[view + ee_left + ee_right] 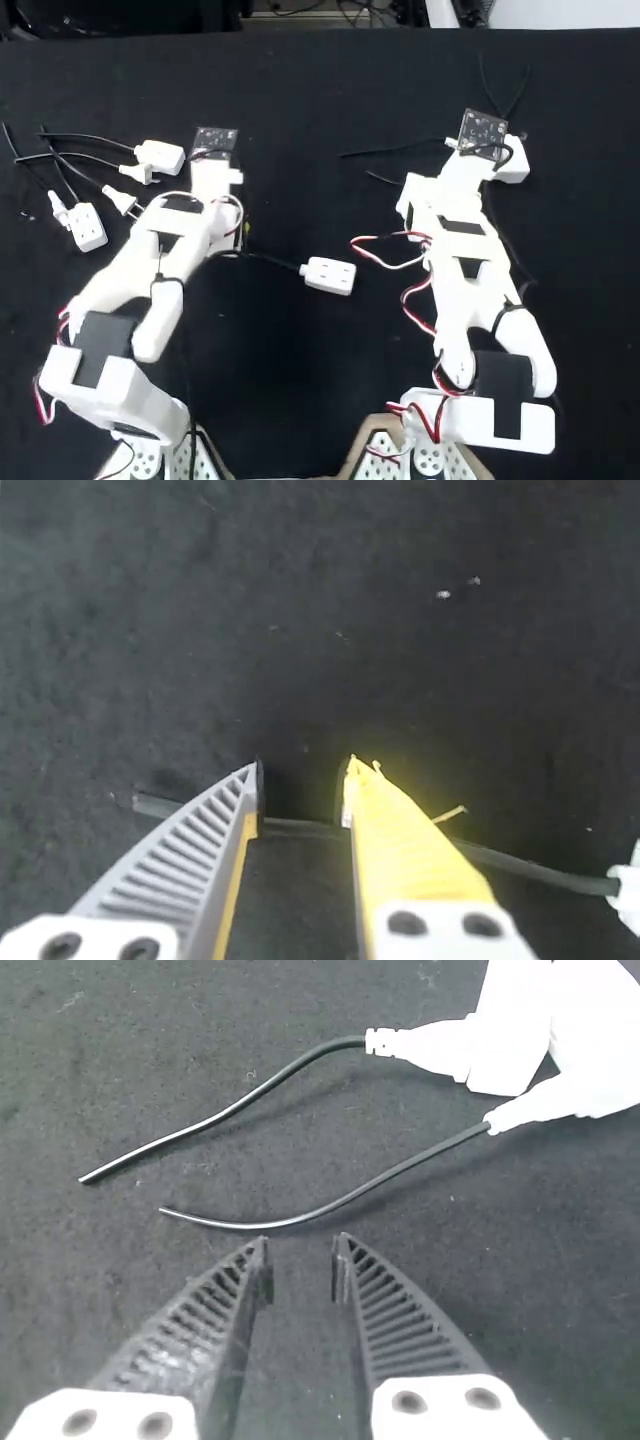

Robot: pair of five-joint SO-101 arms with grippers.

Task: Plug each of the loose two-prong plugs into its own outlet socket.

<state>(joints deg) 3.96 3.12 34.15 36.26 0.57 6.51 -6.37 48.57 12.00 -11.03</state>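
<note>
A white outlet socket [330, 275] lies mid-table on a black cable, and a second socket [90, 227] lies at the far left. Several white two-prong plugs [160, 156] with black leads lie loose near that left socket. My left gripper [300, 775] hangs just right of these plugs, open, one finger grey and one yellow, with a black cable [530, 872] running across between the fingers. My right gripper [300, 1250] stands open at the far right. Just beyond its tips lie two thin black leads [330, 1200] running to two white plugs [490, 1045].
The table is covered in black cloth [330, 100]. The right arm's red and white wires [385, 252] loop out near the middle socket. Thin black lead ends [390, 150] lie left of the right gripper. Open cloth lies between the arms and along the far edge.
</note>
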